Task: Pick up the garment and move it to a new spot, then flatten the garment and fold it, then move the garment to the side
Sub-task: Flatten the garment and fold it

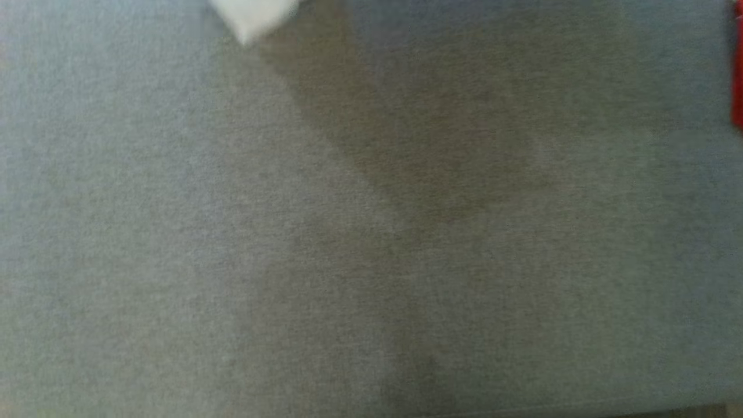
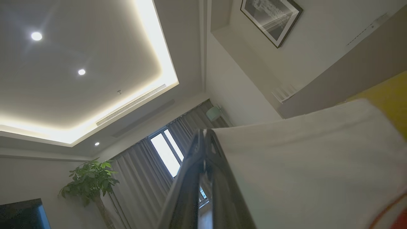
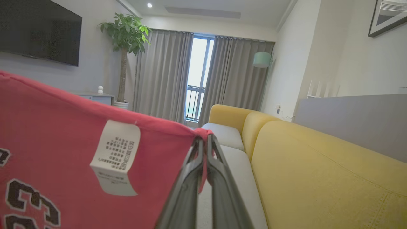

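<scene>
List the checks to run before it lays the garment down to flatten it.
1. Left gripper shut on the garment, white edge pinched: ok.
2. Right gripper shut on the red hem, near the label: ok.
3. Grey cushion free of clutter in the head view: ok.
4. Cloth stretched evenly between the grippers: cannot tell.
5. Cloth hanging off the cushion: cannot tell; a white corner and a red edge show at the head view's borders.
</scene>
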`<state>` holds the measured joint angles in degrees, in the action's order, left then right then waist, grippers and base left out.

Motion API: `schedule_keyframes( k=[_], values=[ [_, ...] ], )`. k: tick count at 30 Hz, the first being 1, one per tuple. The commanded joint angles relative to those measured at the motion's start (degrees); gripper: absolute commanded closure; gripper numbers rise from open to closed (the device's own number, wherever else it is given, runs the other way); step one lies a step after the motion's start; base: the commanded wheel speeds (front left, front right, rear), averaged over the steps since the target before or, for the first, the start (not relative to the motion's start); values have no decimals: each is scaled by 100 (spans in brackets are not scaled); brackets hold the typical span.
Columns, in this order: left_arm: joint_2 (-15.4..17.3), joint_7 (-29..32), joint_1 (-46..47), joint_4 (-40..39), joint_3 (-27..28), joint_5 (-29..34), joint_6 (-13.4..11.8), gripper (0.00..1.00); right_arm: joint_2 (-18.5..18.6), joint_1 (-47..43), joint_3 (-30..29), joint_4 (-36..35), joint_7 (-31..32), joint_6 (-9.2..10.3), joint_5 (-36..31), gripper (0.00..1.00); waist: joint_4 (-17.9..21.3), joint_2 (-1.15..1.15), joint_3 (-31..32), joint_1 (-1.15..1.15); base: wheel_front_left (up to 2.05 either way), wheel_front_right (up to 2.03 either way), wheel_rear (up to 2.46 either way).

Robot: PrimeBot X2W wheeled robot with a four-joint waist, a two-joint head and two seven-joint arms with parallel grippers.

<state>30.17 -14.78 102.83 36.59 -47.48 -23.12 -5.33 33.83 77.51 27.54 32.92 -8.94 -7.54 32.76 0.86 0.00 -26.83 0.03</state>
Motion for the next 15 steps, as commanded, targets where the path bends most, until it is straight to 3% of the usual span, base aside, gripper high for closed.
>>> schedule_keyframes(
  k=[1,7,11,15],
  values=[
    [183,-18,275,-266,332,69,14,100,138,140,67,-35,-103,5,27,100,-125,0,-92,-3,0,0,0],
    [176,-20,-379,-820,661,120,272,100,339,55,430,331,-337,5,218,100,-333,0,-148,-3,0,0,0],
    [216,-20,-1299,-1179,829,-63,546,100,427,-256,692,507,-477,5,417,100,-441,0,-78,-3,0,0,0],
    [310,-21,-2453,-1607,942,-228,618,100,536,-767,918,577,-557,5,637,100,-514,0,121,-3,0,0,0]
  ],
)
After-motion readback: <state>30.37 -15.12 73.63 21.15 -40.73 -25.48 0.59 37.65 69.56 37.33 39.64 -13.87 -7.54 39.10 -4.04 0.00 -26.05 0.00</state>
